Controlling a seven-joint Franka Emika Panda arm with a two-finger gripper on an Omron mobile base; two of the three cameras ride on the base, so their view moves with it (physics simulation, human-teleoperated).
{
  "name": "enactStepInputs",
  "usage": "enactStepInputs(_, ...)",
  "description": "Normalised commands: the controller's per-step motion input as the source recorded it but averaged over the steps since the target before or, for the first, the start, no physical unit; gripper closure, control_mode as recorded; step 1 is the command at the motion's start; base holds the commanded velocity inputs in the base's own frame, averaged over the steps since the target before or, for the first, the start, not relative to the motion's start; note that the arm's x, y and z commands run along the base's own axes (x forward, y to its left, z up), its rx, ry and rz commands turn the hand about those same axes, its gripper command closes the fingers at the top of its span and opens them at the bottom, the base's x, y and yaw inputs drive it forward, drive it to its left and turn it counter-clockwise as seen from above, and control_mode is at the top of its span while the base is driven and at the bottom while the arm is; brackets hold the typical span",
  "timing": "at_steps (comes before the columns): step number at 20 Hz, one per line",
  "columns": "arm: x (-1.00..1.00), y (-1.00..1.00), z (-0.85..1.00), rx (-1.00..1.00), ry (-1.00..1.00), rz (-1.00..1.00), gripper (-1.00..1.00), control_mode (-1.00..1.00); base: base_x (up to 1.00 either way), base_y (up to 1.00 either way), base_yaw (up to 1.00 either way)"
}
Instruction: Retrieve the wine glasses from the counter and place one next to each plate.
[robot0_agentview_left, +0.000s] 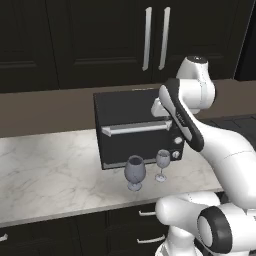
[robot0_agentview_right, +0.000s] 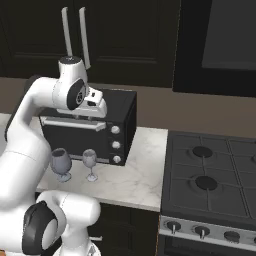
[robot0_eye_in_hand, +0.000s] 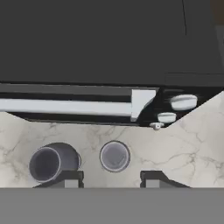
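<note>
The 2 wine glasses stand upright on the marble bench (robot0_agentview_left: 55, 165), just in front of a black toaster oven (robot0_agentview_left: 135, 127): the wider glass (robot0_agentview_left: 135, 171) on the left, the narrower glass (robot0_agentview_left: 162, 164) close beside it on the right. The hand (robot0_eye_in_hand: 111, 177) hovers above them, fingers spread apart, pinching nothing.

2 wine glasses (robot0_agentview_left: 135, 171) (robot0_agentview_left: 162, 164), 1 toaster oven (robot0_agentview_left: 135, 127), 1 stove (robot0_agentview_right: 215, 185)
</note>
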Motion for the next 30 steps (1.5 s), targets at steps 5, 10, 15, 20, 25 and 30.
enactStepInputs(5, -0.25, -0.12, -0.06, 0.03, -0.11, -0.01, -1.00, -1.00, 0.00, 0.00, 0.00)
enactStepInputs(10, -0.97, -0.65, -0.44, 0.17, -0.32, 0.10, -1.00, -1.00, 0.00, 0.00, 0.00)
enactStepInputs(15, -0.70, -0.94, -0.46, 0.35, -0.28, 0.38, -1.00, -1.00, 0.00, 0.00, 0.00)
enactStepInputs(20, -0.01, -0.67, -0.38, 0.31, -0.05, 0.44, -1.00, -1.00, 0.00, 0.00, 0.00)
enactStepInputs(25, 0.82, -0.08, -0.37, 0.14, -0.03, 0.42, -1.00, -1.00, 0.00, 0.00, 0.00)
enactStepInputs(30, 0.60, 0.11, -0.35, 0.03, 0.02, 0.37, -1.00, -1.00, 0.00, 0.00, 0.00)
